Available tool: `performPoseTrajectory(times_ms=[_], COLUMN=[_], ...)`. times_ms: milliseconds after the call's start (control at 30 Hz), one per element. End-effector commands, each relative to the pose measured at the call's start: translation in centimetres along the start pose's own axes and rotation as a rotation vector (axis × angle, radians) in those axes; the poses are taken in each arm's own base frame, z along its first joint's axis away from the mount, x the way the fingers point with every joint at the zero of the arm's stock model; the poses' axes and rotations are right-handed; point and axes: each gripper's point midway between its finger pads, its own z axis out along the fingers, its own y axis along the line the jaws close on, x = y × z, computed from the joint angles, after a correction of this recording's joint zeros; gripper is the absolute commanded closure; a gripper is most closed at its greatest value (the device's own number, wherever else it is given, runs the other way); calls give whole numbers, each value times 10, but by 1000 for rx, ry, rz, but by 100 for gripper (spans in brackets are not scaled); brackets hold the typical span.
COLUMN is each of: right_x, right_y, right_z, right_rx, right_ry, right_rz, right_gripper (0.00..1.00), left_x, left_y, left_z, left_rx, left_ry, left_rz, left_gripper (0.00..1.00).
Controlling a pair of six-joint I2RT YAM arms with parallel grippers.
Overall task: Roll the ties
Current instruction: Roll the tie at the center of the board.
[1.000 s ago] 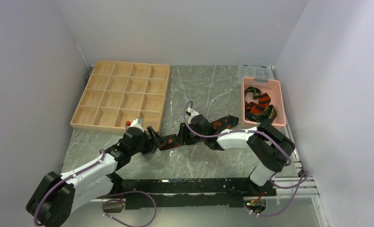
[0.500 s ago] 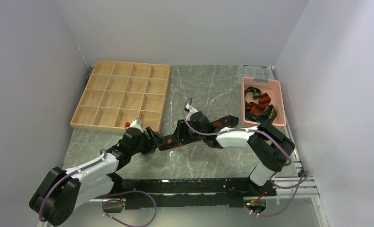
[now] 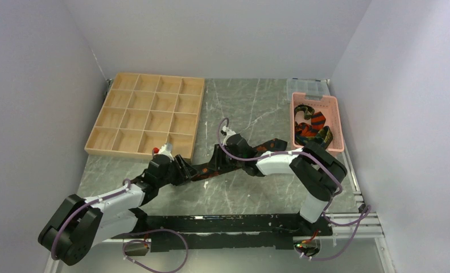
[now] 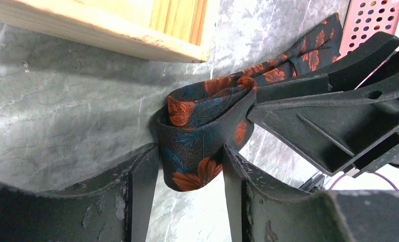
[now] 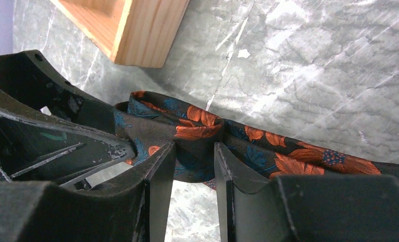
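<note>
One loose tie [image 4: 197, 146], one pink basket [image 3: 316, 100] holding several more ties [image 3: 310, 129], and one wooden tray [image 3: 134, 119] of sixteen compartments.

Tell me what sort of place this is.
Likely a robotics lab cell: plain white walls enclose a grey table, two robot arms are mounted at its edge, and ties lie in a pink basket.

Nothing readable anywhere, far as I can tell; the tie [image 4: 197, 146] only has an orange leaf print, no label showing; the wooden tray [image 3: 131, 153] and pink basket [image 3: 315, 98] look plain, no lettering or numbers.
</note>
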Motion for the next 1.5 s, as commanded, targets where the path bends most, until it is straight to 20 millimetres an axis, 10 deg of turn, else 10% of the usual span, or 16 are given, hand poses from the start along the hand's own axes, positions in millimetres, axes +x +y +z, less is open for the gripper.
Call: performPoseTrajectory(times_ms=[0, 367, 800, 1233, 1467], right_x=[-3, 9, 17, 7, -13], right_y=[-2, -7, 1, 18, 14], right_z=[3, 7, 13, 33, 10], right_rx=[-10, -27, -83, -97, -14], right_ry=[-13, 19, 50, 62, -17], right_rz=[13, 38, 61, 26, -53], right_gripper=[62, 65, 66, 65, 61], left_x=[1, 4, 4, -1, -7], left_y=[-5, -9, -12, 56, 64], left_z=[0, 6, 2, -19, -7], left_rx=[42, 62, 77, -249, -290], left_ry=[1, 30, 26, -61, -72], left_rz=[2, 23, 42, -6, -5], left_gripper=[47, 49, 84, 90, 89])
